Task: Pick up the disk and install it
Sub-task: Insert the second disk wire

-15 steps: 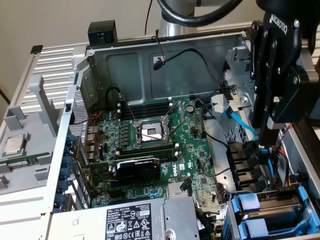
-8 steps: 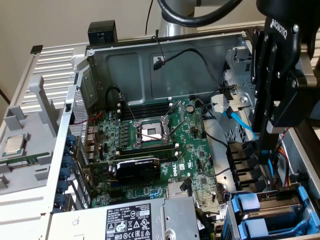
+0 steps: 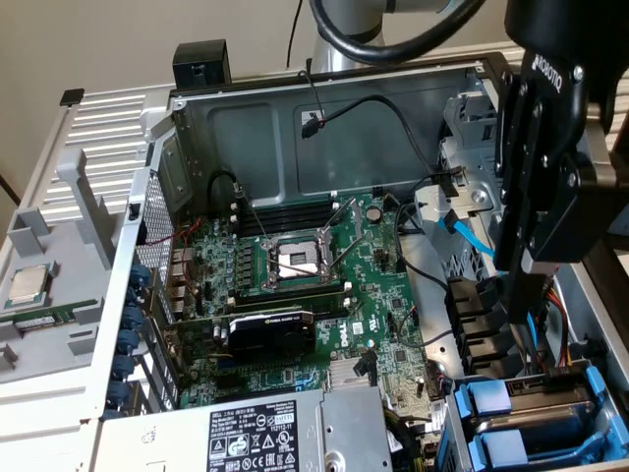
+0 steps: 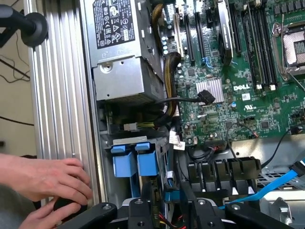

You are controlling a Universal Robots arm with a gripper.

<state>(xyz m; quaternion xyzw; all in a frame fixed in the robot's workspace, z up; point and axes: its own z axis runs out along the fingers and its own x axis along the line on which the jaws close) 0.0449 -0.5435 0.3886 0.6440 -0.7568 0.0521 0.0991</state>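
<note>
My black gripper (image 3: pixel 519 295) hangs over the drive bay at the exterior view's right side of the open computer case. In the wrist view its fingers (image 4: pixel 190 207) stand partly closed with nothing held between them. No disk hangs below the gripper. The empty gripper is just above the blue carrier tabs (image 3: pixel 491 401) of the bay.
A person's hands (image 4: pixel 47 186) rest on the case edge beside the bay. The motherboard (image 3: pixel 324 285), a black graphics card (image 3: pixel 270 329) and the power supply (image 3: pixel 265 433) fill the case. A blue cable (image 4: pixel 271 186) and black connectors (image 4: pixel 224 169) lie close to the gripper. A processor chip (image 3: pixel 28 285) sits outside the case.
</note>
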